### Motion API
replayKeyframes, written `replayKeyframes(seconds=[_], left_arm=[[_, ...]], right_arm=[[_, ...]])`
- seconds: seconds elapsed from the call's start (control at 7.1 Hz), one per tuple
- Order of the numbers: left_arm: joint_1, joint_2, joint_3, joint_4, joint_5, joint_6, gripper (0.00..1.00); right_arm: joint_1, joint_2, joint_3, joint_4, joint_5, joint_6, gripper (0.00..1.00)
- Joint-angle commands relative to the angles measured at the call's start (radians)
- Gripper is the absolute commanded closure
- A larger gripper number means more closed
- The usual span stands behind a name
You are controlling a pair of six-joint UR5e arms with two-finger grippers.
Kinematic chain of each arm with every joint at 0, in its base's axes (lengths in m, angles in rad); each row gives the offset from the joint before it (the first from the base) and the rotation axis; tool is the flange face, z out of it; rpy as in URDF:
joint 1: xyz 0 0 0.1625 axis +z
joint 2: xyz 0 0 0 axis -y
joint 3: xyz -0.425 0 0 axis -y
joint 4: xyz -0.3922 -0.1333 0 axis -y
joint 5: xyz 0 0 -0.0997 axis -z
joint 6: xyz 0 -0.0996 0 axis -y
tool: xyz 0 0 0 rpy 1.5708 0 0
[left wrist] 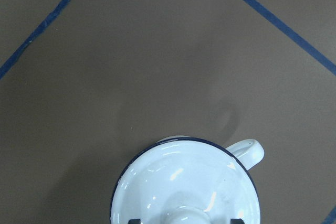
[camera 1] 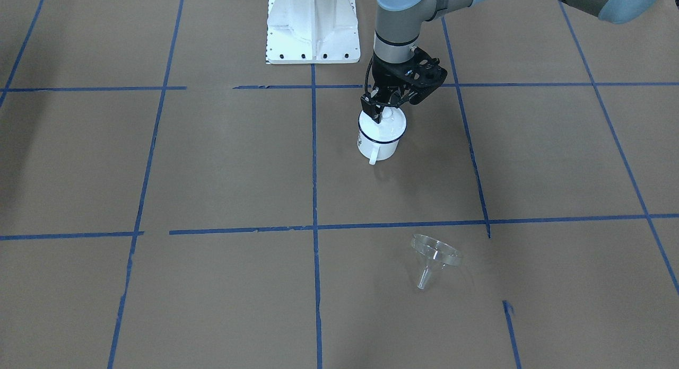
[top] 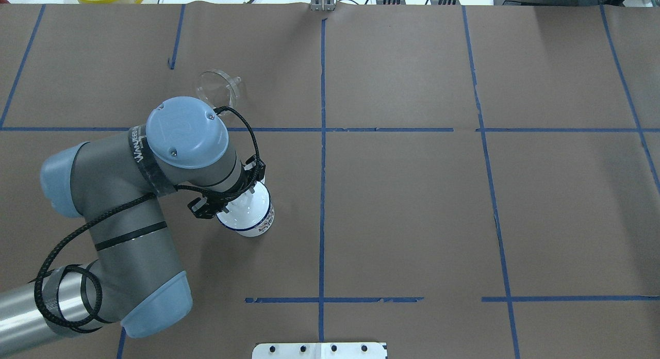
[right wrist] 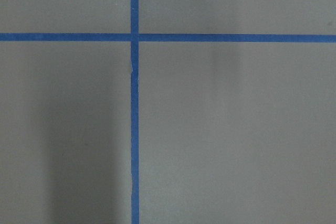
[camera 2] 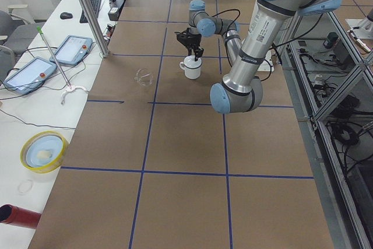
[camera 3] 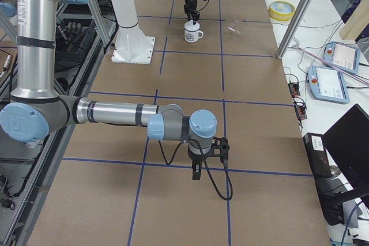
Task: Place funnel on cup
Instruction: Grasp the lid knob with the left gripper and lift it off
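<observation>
The white cup (camera 1: 377, 146) with a dark blue rim stands upright, and a round white lid (camera 1: 391, 124) with a knob sits on it. My left gripper (camera 1: 383, 108) is open directly above the lid. In the left wrist view its fingertips (left wrist: 135, 220) stand either side of the knob without touching it. The clear funnel (camera 1: 435, 255) lies on its side on the brown table, far from the cup, and also shows in the overhead view (top: 216, 88). My right gripper (camera 3: 196, 174) hangs low over bare table; it is open.
The robot's white base (camera 1: 313, 29) stands just behind the cup. A yellow bowl (camera 2: 44, 150), a red cylinder (camera 2: 17, 217), tablets and a metal post (camera 2: 87, 10) are at the table's operator side.
</observation>
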Motion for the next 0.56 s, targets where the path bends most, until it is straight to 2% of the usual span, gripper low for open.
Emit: replayKeyframes(seconds=[0.0,0.14,0.28,0.42], left_arm=[[0.001,0.0,0.0,-0.001,-0.001,0.0,0.43],[0.001,-0.001,-0.001,-0.001,-0.001,0.0,0.73],[0.001,-0.003,-0.003,-0.001,-0.004,-0.002,1.0],[-0.002,-0.01,-0.01,-0.001,-0.002,-0.002,1.0]], right_arm=[[0.0,0.0,0.0,0.0,0.0,0.0,0.0],[0.0,0.0,-0.001,0.0,0.0,0.0,0.0],[0.0,0.0,0.0,0.0,0.0,0.0,0.0],[0.0,0.0,0.0,0.0,0.0,0.0,0.0]])
